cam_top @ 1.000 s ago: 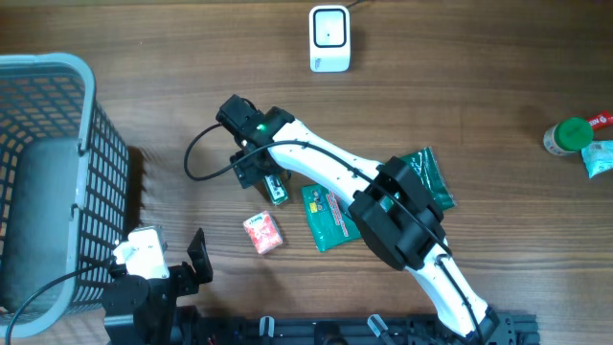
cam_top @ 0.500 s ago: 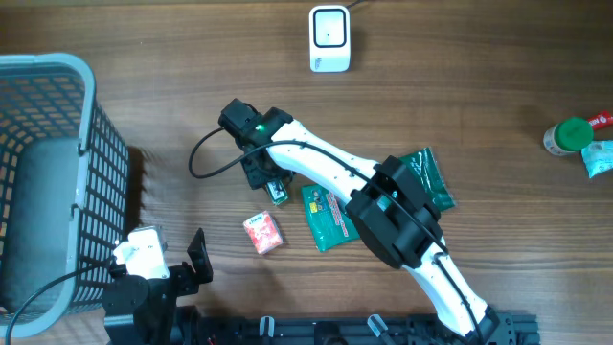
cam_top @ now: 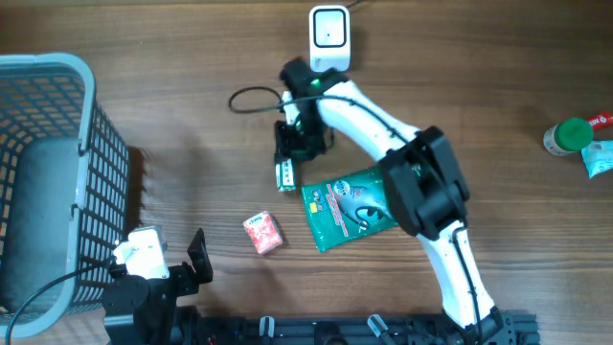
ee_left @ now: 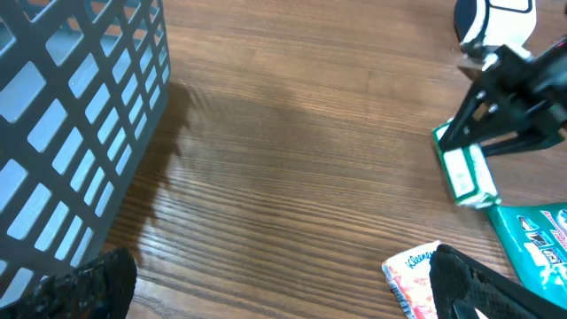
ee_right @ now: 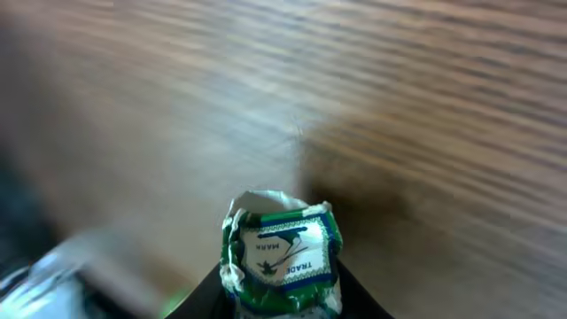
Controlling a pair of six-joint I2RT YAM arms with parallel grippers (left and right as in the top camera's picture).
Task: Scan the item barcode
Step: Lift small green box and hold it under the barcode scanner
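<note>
one small green-and-white packet (cam_top: 285, 175) pinched in the right gripper (cam_top: 290, 153), on the scanner's (cam_top: 329, 38) near side — left gripper (ee_left: 275, 297) spread wide at near left.

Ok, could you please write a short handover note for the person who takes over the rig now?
Left claw: open, empty, raised beside the basket.
Right claw: shut on the small green box, near the white scanner.
On the table: green pouch, red packet.
Done: box gripped.
Left: turn its barcode to the scanner. Whether a scan has happened cannot be seen.
</note>
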